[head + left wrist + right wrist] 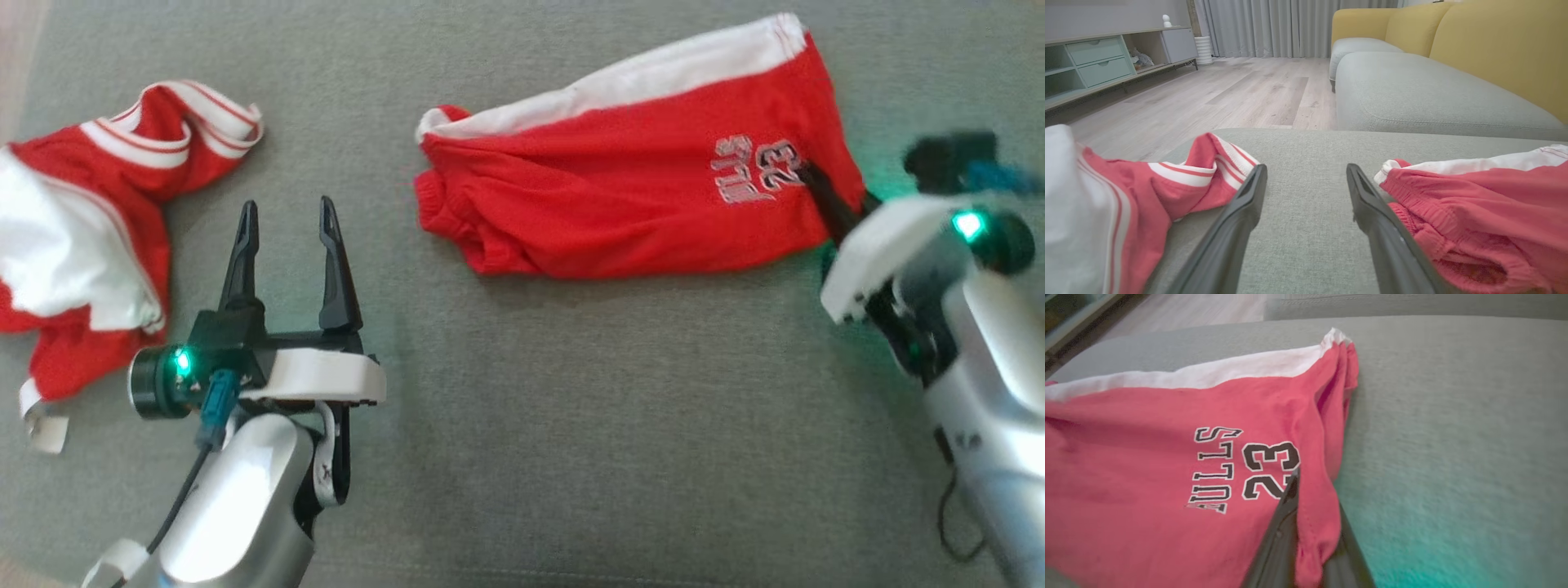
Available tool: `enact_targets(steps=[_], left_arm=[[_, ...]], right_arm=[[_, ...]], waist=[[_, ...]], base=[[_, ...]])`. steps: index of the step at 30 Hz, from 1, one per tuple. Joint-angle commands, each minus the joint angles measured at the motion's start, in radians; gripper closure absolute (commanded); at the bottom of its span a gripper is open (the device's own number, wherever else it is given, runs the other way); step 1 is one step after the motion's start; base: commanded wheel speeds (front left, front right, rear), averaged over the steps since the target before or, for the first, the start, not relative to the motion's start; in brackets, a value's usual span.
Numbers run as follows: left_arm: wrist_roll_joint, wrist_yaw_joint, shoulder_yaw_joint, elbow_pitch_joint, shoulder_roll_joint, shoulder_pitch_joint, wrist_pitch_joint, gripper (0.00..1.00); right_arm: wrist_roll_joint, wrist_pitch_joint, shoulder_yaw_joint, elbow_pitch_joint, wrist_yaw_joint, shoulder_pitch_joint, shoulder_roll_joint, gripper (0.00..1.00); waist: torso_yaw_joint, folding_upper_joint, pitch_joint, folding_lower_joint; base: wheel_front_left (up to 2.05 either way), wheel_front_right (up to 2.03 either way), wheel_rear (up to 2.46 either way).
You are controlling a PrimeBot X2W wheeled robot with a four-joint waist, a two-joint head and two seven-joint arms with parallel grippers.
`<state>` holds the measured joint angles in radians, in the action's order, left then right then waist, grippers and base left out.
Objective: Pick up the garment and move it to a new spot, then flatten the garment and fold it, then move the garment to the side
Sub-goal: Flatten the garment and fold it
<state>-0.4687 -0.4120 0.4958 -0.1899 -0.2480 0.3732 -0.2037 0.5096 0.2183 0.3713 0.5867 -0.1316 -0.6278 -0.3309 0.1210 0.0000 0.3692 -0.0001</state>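
your right gripper [813, 181] has its fingers pressed together on a fold of red cloth at the right end of the red shorts [620, 196], just beside the printed 23. the shorts lie bunched lengthwise on the grey cushion [571, 425], right of centre toward the far side, with a white band along their far edge. your left gripper [287, 214] has its fingers spread, pinching nothing, between the shorts and a second red-and-white garment [98, 204] crumpled at the left.
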Motion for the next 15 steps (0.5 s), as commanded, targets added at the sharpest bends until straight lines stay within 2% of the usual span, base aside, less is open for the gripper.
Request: enact_targets(steps=[1,6,15], left_arm=[[-0.011,-0.002,-0.032,0.034,-0.029,0.009,-0.005,0.00],[-0.014,-0.004,-0.030,0.060,-0.042,-0.007,0.008,0.00],[-0.011,-0.006,-0.011,0.090,-0.060,-0.022,0.040,0.00]], right_arm=[[0.004,-0.049,-0.038,-0.048,0.001,0.079,0.005,1.00],[-0.019,-0.105,-0.153,-0.139,0.001,0.226,0.046,1.00],[-0.076,-0.088,-0.335,-0.278,0.001,0.428,0.126,1.00]], waist=[[-0.027,0.0000,-0.015,0.0001],[-0.079,0.0000,-0.031,0.0001],[-0.133,0.0000,-0.049,0.0001]], base=[[0.00,0.00,0.00],[0.00,0.00,0.00],[0.00,0.00,0.00]])
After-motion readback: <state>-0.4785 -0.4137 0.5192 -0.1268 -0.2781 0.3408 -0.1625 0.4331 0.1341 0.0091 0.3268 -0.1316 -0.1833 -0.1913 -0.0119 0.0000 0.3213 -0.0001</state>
